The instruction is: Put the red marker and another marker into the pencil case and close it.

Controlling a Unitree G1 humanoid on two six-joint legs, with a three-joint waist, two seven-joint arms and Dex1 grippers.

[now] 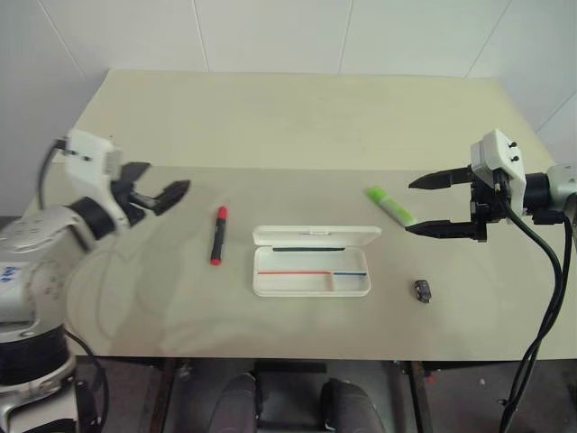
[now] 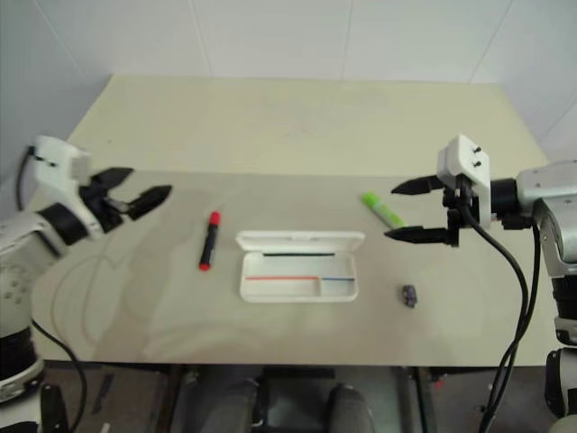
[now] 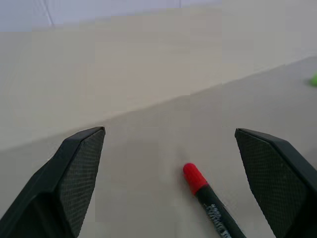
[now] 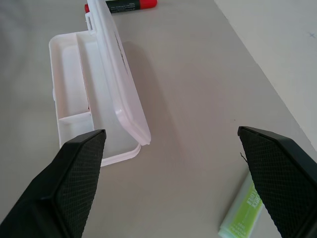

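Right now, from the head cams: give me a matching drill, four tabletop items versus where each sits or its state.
Items:
1. red marker
2. green highlighter
3. pencil case
4. dark grey lump

Places/states:
A. lid open, mid-table
B. left of the case, lying on the table
C. just off the open right hand
D. right of the case, near the front edge

Pairs: 1-B, 2-C, 3-A, 4-D

A bare test room or robotics lab: a plain beige counter [image 1: 297,117] stands against white panelled walls [image 1: 270,32], with a few stationery items, among them a white pencil case [image 1: 312,262], laid out between two cabled robot arms.
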